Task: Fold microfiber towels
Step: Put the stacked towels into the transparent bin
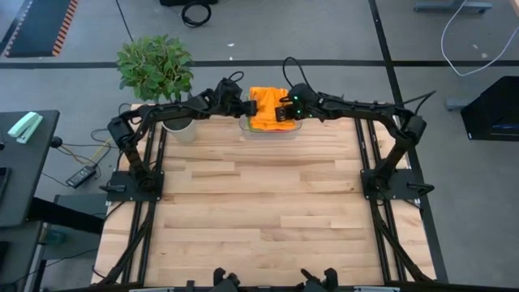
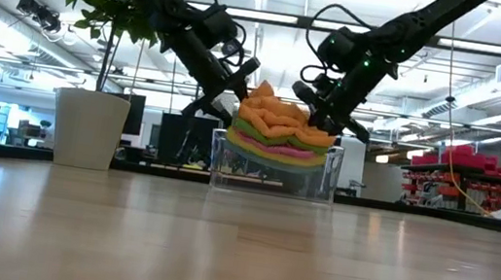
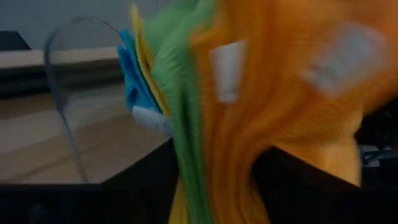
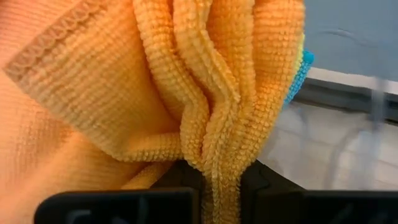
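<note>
Wooden table [image 1: 259,219]: clear bin [image 2: 274,168] of towels [image 2: 277,129] at far edge; potted plant [image 1: 158,77] beside it.

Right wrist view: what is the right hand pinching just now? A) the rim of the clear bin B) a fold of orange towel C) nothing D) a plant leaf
B: the right hand has a bunched fold of the orange towel squeezed between its dark fingers, over the clear bin.
</note>
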Robot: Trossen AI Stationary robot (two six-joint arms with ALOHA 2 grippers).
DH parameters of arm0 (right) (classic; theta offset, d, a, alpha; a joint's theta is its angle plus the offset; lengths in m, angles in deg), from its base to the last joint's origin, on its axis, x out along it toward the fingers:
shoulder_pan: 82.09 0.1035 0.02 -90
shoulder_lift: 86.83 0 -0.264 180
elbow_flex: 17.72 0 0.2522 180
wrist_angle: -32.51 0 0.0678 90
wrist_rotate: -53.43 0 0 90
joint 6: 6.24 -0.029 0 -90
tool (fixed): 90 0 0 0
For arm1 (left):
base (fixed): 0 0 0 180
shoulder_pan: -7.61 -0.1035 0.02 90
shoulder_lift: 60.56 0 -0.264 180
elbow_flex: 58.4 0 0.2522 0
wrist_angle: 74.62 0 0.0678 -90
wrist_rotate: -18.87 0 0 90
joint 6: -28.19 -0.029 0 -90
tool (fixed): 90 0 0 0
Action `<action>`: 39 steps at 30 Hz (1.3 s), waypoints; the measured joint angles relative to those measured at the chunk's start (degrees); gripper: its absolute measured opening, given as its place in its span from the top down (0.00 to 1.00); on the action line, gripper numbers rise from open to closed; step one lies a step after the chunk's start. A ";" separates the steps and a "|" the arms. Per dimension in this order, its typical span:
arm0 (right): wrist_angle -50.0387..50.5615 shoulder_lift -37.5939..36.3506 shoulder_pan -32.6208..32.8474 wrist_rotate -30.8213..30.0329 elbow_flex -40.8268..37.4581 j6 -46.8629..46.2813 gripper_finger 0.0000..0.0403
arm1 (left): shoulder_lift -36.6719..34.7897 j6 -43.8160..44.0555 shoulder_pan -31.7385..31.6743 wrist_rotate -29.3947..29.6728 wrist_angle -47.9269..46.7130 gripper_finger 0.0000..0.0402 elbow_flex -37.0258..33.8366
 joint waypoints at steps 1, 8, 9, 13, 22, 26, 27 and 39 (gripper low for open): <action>0.76 0.00 -0.33 -0.10 -0.01 0.02 0.90 | -0.08 -0.67 -0.19 0.02 -0.02 0.48 0.00; 1.78 0.14 -1.64 -0.25 -0.07 0.66 0.90 | -1.36 0.34 -0.67 1.85 0.11 0.27 0.00; 1.70 0.31 -1.64 -0.25 -0.07 0.66 0.90 | -1.59 0.42 -0.65 2.22 0.26 0.26 -0.02; 2.22 0.57 -1.86 0.19 -0.07 0.66 0.85 | -2.25 0.43 -0.43 2.59 0.75 0.25 0.11; 2.20 0.63 -1.86 0.21 -0.07 0.13 0.68 | -2.23 0.44 0.25 1.95 0.68 0.28 0.09; 3.99 0.63 -1.88 0.21 0.59 0.28 0.59 | -2.21 0.41 0.43 1.85 0.66 0.28 0.09; 4.77 0.63 -1.88 0.19 1.05 0.59 0.56 | -2.25 0.40 0.43 1.75 0.62 0.28 0.09; 27.80 0.62 -1.88 -6.18 18.36 8.62 0.33 | -3.39 -0.80 0.10 2.45 0.66 0.28 0.07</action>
